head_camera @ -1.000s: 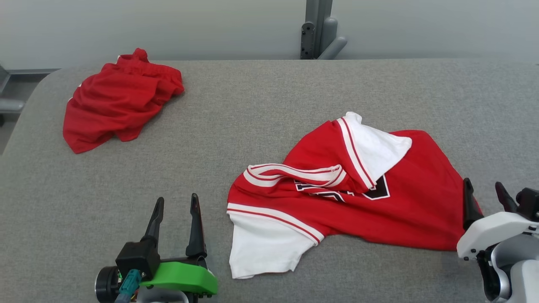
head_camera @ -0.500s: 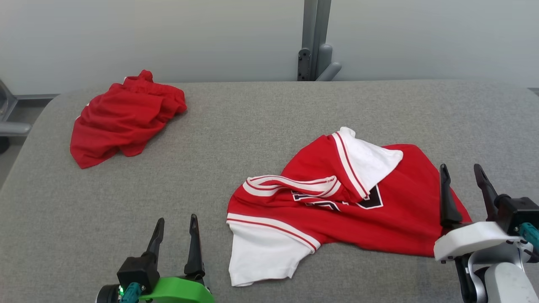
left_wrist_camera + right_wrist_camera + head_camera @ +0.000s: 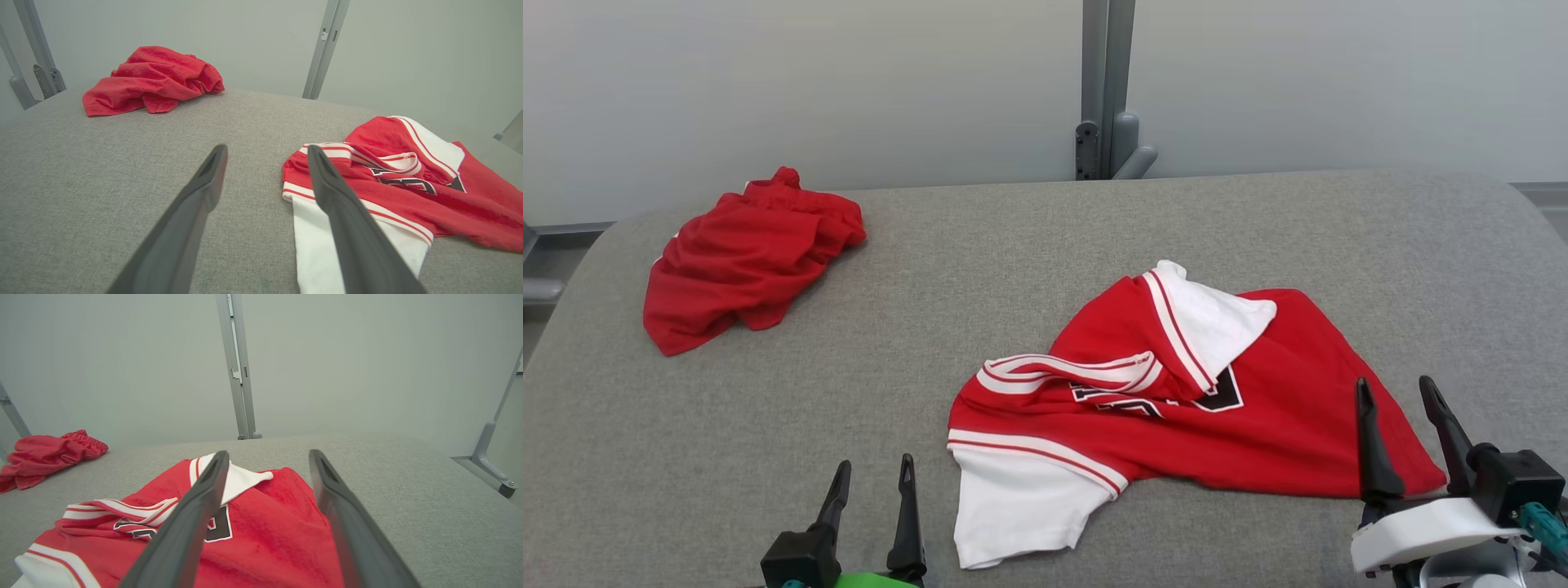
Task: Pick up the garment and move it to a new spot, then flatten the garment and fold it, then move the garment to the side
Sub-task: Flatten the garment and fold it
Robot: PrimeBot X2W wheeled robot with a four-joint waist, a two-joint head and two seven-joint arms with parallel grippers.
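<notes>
First, head view: a red jersey (image 3: 1282, 441) of soft knit with white sleeves, striped trim and black lettering is shown crumpled on the right half of a grey, felt-like padded table (image 3: 1013, 245). Red shorts (image 3: 743, 261) are bunched at the far left corner, well apart from it. A grey metal post (image 3: 1103, 82) is seen behind the table. The left gripper (image 3: 874, 464) is spread wide and empty, just beside the jersey's white sleeve. The right gripper (image 3: 1394, 382) is likewise spread and empty at the jersey's right hem.

Left wrist view: the dark tapered fingers (image 3: 192, 212) are parted above bare table, and the right one overlaps the sleeve.

Right wrist view: the parted fingers (image 3: 192, 514) are held over the jersey's red body; whether they touch it cannot be told.
</notes>
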